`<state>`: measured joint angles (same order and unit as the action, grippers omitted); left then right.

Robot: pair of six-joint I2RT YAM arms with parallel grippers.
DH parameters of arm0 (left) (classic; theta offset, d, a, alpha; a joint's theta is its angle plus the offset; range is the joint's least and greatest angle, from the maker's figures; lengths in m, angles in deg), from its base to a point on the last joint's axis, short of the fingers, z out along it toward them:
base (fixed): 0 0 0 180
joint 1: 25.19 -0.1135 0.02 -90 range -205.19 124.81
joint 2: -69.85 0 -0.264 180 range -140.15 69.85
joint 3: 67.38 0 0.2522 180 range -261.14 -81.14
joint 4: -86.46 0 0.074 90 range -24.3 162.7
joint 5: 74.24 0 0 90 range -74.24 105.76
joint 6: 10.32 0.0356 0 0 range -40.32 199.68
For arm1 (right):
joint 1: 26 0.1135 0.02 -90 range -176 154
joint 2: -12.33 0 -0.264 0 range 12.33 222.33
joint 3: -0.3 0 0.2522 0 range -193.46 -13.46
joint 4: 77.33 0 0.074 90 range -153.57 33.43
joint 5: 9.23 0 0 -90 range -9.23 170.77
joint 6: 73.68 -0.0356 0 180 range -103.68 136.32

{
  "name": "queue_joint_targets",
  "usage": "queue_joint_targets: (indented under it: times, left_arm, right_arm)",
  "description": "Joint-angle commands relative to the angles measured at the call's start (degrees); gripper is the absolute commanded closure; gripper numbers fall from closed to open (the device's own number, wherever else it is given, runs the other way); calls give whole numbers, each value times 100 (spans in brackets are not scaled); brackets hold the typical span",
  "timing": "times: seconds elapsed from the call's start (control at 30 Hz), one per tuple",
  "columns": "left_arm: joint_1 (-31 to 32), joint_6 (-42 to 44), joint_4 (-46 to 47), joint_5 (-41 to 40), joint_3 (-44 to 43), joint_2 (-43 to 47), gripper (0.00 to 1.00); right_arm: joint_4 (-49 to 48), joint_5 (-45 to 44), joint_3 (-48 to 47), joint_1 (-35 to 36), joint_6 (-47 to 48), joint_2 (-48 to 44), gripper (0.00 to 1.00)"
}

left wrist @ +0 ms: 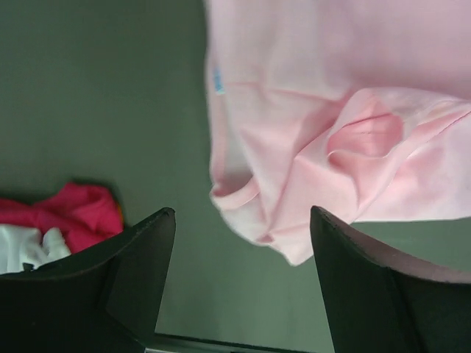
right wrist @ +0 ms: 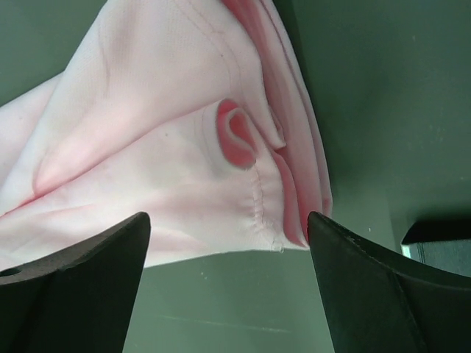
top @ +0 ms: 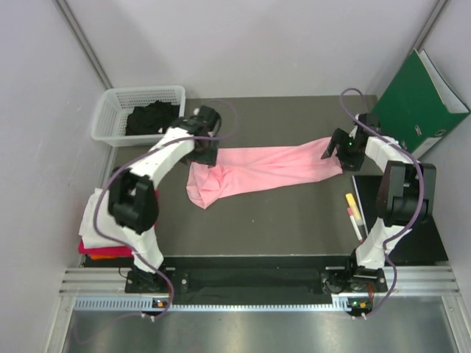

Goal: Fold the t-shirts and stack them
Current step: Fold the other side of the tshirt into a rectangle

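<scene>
I see the pink shirt stretched left to right across the table (bunched at its left end). My left gripper is over that end, fingers apart, holding nothing. My right gripper is the same at the right end. Other shirts are piled near left.

Open tabletop before pink shirt; basket, binder seemingly block far corners

Blue tag on pink t-shirt: unreadable
</scene>
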<state>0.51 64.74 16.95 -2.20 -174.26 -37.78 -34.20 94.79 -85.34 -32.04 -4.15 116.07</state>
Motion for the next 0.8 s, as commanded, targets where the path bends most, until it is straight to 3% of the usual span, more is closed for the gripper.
queue_joint_targets:
  times: [0.0,0.1,0.43,0.77]
  left_arm:
    - [-302,-220,636,803,715,1016,21]
    - [-302,-158,215,732,682,832,21]
    - [-258,-27,626,1268,919,613,31]
    - [58,299,626,1242,892,59,37]
  right_arm:
    - [25,30,86,15,69,-355,12]
    - [-1,101,86,15,34,-294,13]
    - [-62,206,60,24,-10,-135,12]
    - [-62,294,-54,24,-1,93,13]
